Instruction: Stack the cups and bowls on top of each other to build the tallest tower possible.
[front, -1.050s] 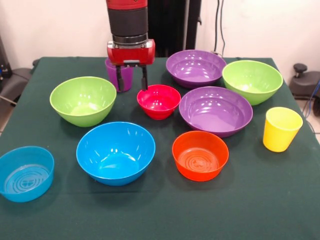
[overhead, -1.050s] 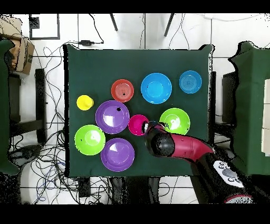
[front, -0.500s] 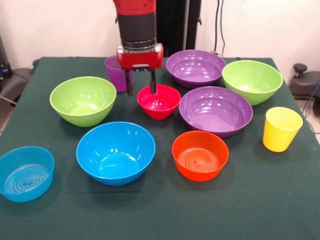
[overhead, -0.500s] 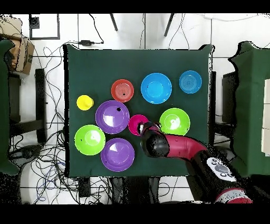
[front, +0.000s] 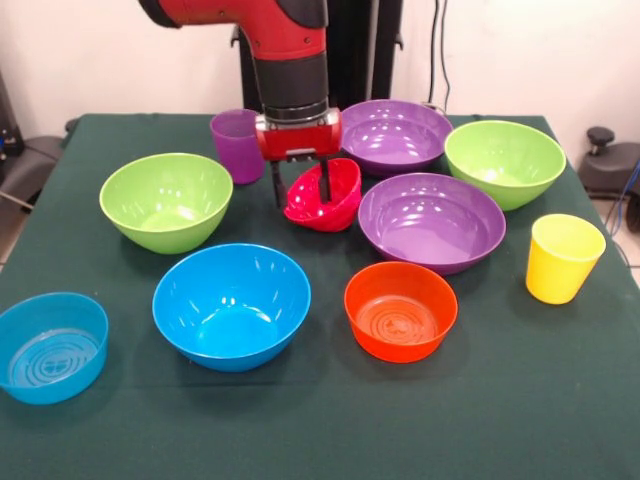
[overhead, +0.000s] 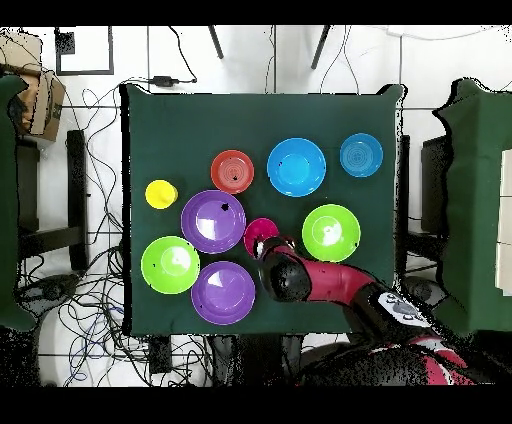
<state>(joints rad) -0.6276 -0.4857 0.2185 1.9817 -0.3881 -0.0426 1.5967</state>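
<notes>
1. the gripper, upper centre of the front view, is open astride the rim of the red-pink bowl, one finger inside, one outside.
2. the bowl is tilted steeply, just left of a wide purple bowl.
3. the purple cup stands upper left of it.

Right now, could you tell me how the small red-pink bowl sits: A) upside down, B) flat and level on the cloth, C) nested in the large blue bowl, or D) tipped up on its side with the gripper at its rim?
D: the small red-pink bowl is tilted steeply, with its opening facing sideways, and the gripper straddles its rim.
</notes>
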